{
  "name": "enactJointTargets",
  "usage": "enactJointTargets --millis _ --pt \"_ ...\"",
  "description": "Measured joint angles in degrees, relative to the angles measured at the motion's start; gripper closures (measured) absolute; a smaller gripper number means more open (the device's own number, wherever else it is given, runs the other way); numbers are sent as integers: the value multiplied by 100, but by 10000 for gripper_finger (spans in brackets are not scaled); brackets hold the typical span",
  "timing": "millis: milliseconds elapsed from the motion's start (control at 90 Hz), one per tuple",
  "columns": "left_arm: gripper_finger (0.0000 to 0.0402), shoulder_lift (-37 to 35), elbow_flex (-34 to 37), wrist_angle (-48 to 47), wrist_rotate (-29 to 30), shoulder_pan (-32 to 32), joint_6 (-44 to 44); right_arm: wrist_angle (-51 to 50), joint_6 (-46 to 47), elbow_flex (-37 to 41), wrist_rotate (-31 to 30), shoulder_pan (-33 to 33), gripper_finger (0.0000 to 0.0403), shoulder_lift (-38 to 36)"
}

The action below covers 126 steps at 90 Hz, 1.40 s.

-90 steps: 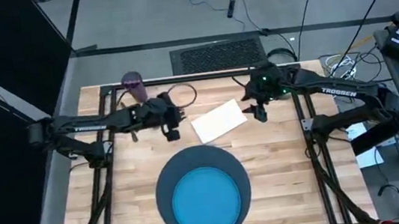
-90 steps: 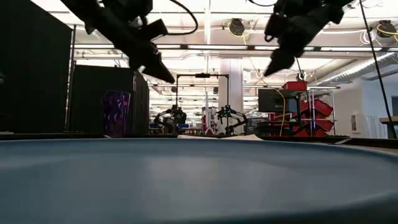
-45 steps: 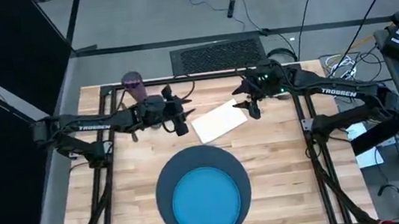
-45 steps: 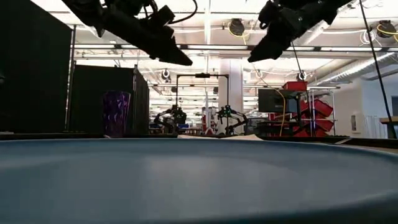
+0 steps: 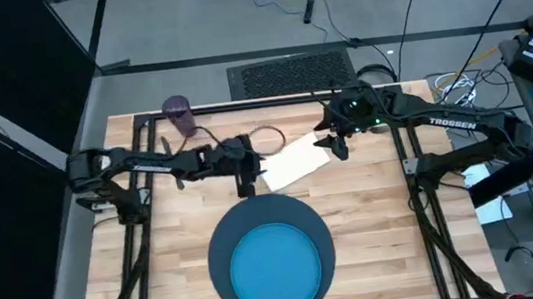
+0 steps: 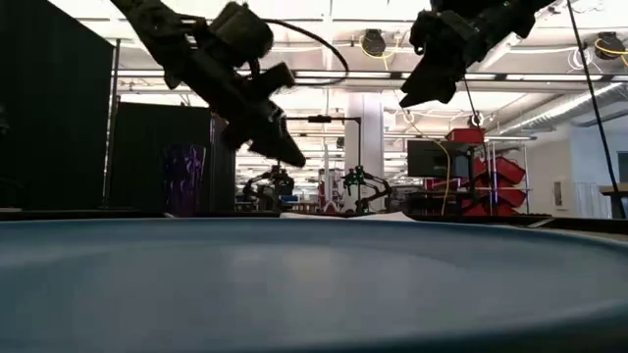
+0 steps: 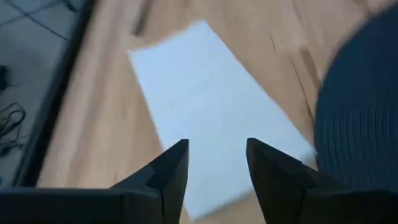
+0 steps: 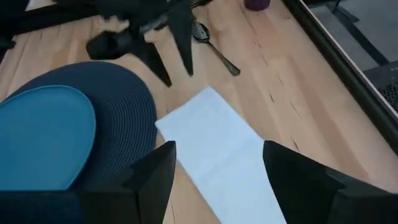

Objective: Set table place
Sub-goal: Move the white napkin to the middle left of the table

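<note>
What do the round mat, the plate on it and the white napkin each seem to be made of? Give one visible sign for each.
Mat: probably woven fabric or vinyl; it shows fine ribbing, dark slate-blue. Plate: smooth, bright blue, matte, likely plastic or glazed ceramic. Napkin: flat, thin, white, likely paper or cloth.

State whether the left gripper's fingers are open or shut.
Open: the left gripper shows a clear gap between its dark fingers, above the white rectangular napkin.
</note>
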<state>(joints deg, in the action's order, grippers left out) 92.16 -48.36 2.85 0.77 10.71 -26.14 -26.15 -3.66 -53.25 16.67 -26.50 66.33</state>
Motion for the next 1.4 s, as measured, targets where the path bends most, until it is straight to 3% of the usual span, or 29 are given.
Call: enactJointTargets --millis 233,678,1000,1400 --pt "254 429 -278 -618 235 -226 -862 -12 2 0 -5 0 174 0" --pt "254 674 -324 -616 539 -195 -2113 -28 2 0 -9 -2 174 2" --pt "254 713 -322 -422 549 29 -2033 -5 2 0 -11 -2 174 11" --pt "254 713 -319 -372 -34 134 -1616 17 2 0 -9 -4 174 13"
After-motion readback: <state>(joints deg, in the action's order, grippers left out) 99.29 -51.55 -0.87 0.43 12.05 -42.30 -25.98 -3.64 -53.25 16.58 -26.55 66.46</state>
